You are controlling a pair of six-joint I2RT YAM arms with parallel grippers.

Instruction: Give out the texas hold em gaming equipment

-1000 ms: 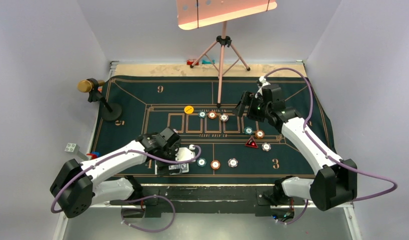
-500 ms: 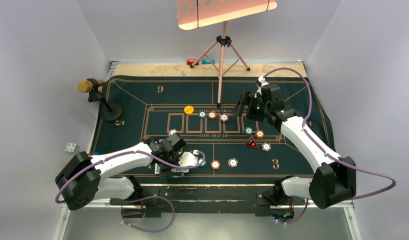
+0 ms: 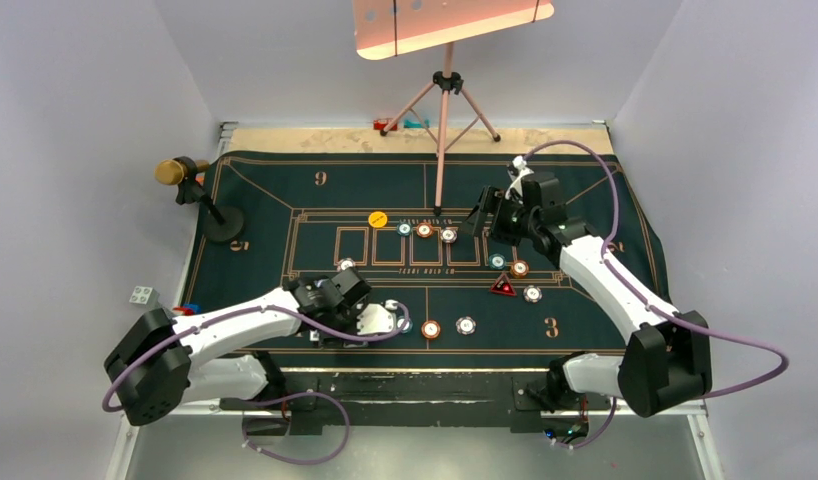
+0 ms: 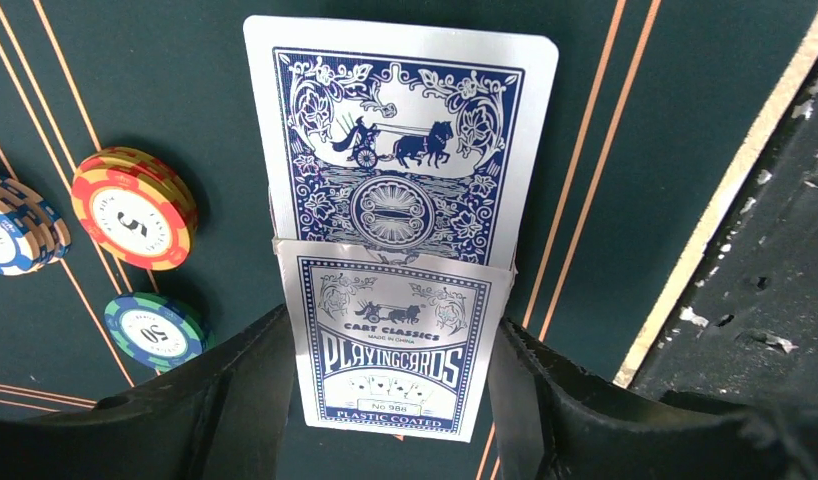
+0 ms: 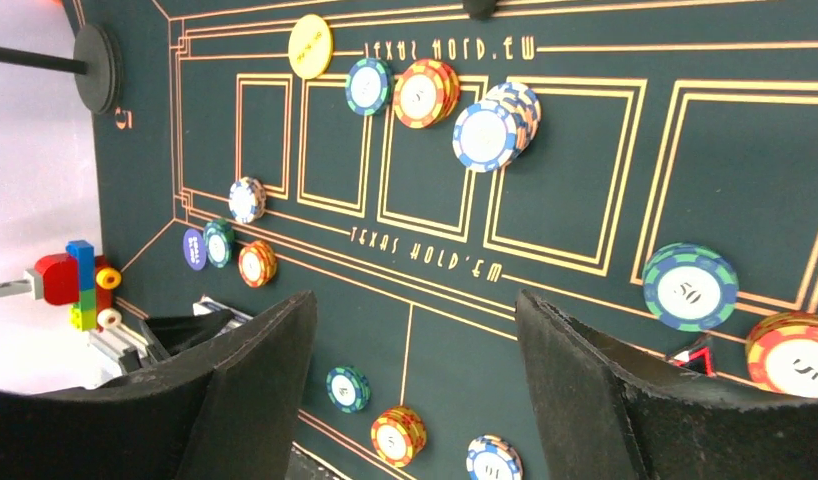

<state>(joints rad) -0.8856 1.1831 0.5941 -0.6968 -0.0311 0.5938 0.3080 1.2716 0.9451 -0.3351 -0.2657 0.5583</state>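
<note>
My left gripper (image 3: pixel 373 322) (image 4: pixel 392 320) is shut on a white-and-blue playing card box (image 4: pixel 390 350) near the mat's front edge. A blue-backed card (image 4: pixel 405 140) sticks out of the box's far end. To its right lie an orange chip (image 4: pixel 133 207), a teal chip (image 4: pixel 153 330) and a white chip (image 4: pixel 15 225). My right gripper (image 3: pixel 482 215) (image 5: pixel 413 300) hangs open above the mat at the right rear, nothing between its fingers. More chips (image 3: pixel 424 230) sit mid-mat. A yellow disc (image 3: pixel 378 218), a blue disc (image 5: pixel 194 249) and a red triangular marker (image 3: pixel 503 286) lie on the felt.
The dark green felt mat (image 3: pixel 285 190) covers most of the table. A microphone (image 3: pixel 180 172) on a round base stands at the left rear. A tripod (image 3: pixel 443 110) straddles the back edge. Toy bricks (image 3: pixel 142 295) lie left of the mat.
My left gripper slid right along the front edge and closed on the card box. The right gripper drifted slightly left and narrowed a little.
</note>
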